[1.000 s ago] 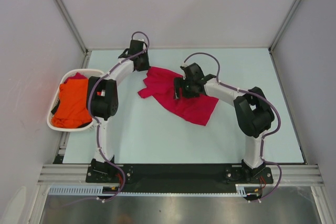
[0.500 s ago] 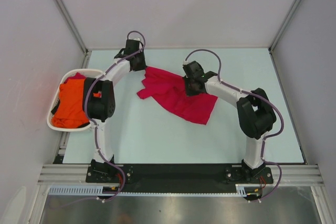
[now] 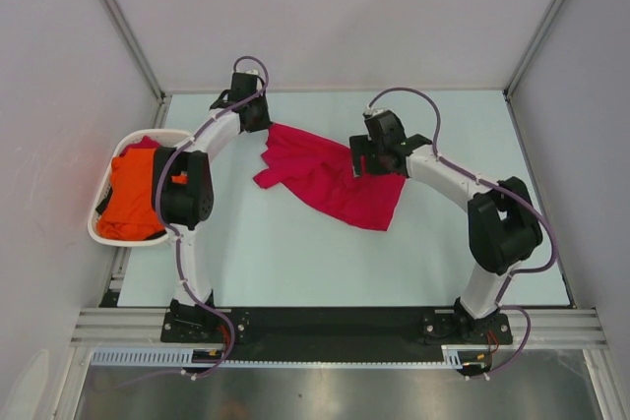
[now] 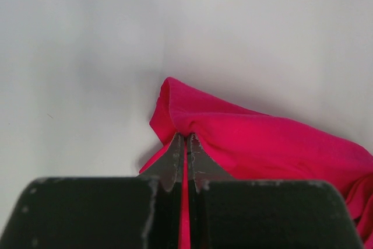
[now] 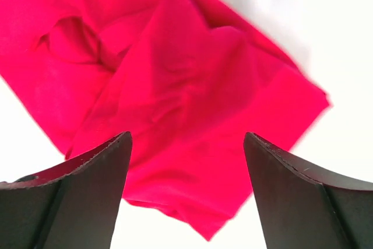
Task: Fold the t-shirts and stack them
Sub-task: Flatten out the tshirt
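A crimson t-shirt (image 3: 330, 179) lies crumpled on the pale table, stretched from the back left toward the middle. My left gripper (image 3: 264, 127) is shut on the shirt's far left corner (image 4: 192, 122), and cloth shows between its fingers (image 4: 175, 158). My right gripper (image 3: 369, 166) hovers open over the shirt's right part, and the red cloth (image 5: 175, 103) lies below and between its fingertips (image 5: 105, 155) without being held. An orange t-shirt (image 3: 133, 194) lies bunched in the white basket (image 3: 98, 233) at the left edge.
The white oval basket sits on the table's left edge, next to the left arm's elbow (image 3: 182, 189). Grey walls close in the table at the back and on both sides. A black rail (image 3: 335, 322) runs along the near edge.
The left gripper has pulled the shirt's corner a little farther back and left. The right arm has swung right and back across the shirt, which has slid slightly left but is still crumpled.
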Available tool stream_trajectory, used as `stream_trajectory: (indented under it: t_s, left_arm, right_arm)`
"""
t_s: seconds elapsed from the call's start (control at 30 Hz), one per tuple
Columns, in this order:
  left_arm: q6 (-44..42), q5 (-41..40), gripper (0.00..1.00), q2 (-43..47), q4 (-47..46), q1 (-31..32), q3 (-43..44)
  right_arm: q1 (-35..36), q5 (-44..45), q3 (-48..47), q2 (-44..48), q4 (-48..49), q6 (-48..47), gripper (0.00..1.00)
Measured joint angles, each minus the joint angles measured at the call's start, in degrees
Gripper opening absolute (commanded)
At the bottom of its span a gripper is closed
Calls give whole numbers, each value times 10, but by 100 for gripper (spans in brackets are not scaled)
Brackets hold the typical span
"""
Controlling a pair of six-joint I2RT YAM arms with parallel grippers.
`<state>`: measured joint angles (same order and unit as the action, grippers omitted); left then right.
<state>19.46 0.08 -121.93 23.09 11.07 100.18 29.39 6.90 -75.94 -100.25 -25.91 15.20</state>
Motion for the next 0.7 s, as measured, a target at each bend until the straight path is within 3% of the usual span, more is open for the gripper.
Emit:
stream_trajectory:
  t_s: [0.4,0.47,0.57,0.7]
  left_arm:
    - [0,0,0,0,0,0,0]
    - [0,0,0,0,0,0,0]
    - [0,0,0,0,0,0,0]
    - [0,-2,0,0,0,0,-1]
  right_arm:
    - [39,-54,-47,-99,-19,3,76]
    - [44,-58,-71,-119,-32,3,63]
    - [47,-61,-94,-139,-43,-3,0]
    - [50,-62,-107,-150,-62,-2,0]
